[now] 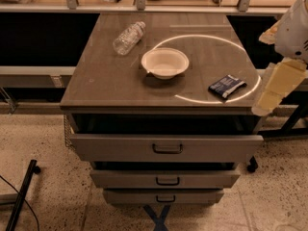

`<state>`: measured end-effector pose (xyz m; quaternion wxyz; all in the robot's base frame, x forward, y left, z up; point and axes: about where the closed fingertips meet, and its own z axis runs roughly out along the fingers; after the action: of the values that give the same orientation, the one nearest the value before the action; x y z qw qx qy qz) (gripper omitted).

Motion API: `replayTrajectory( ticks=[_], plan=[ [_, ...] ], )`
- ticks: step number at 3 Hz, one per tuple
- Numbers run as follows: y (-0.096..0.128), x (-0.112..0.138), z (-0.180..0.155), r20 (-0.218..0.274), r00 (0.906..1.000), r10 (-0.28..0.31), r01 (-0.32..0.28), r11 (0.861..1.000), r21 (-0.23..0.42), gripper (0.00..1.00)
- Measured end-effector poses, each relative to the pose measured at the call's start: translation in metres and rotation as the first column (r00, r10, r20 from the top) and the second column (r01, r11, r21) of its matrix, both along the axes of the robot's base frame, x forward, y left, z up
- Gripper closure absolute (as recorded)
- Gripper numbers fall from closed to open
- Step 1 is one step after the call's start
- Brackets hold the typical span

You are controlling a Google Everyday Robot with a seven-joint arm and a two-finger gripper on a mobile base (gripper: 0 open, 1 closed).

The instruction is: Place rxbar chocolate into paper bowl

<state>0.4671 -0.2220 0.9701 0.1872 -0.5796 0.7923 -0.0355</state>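
Observation:
The rxbar chocolate point(226, 86), a small flat bar in a dark wrapper with pale lettering, lies on the cabinet top near its right front corner. The white paper bowl point(165, 62) stands upright and empty at the middle of the top, to the left of the bar and a little further back. My gripper point(275, 88) hangs at the right edge of the view, just off the cabinet's right side, right of the bar and apart from it. It holds nothing that I can see.
A clear plastic bottle point(128, 37) lies on its side at the back left of the cabinet top point(101, 85). A bright ring of light runs around the bowl and bar. The top drawer point(166, 147) stands out. A dark pole point(21, 196) lies on the floor at the left.

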Motion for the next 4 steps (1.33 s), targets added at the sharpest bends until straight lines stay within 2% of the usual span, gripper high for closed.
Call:
replayTrajectory(
  ticks=[1, 2, 3, 4],
  plan=[
    [-0.011, 0.068, -0.015, 0.063, 0.9827, -0.174, 0.160, 0.970, 0.182, 0.00],
    [-0.010, 0.106, -0.044, 0.063, 0.9488, -0.309, 0.274, 0.906, 0.323, 0.00],
    [-0.008, 0.135, -0.077, 0.072, 0.9086, -0.411, 0.353, 0.848, 0.395, 0.00],
    [-0.007, 0.150, -0.074, 0.114, 0.8884, -0.445, 0.359, 0.827, 0.433, 0.00]
  ],
)
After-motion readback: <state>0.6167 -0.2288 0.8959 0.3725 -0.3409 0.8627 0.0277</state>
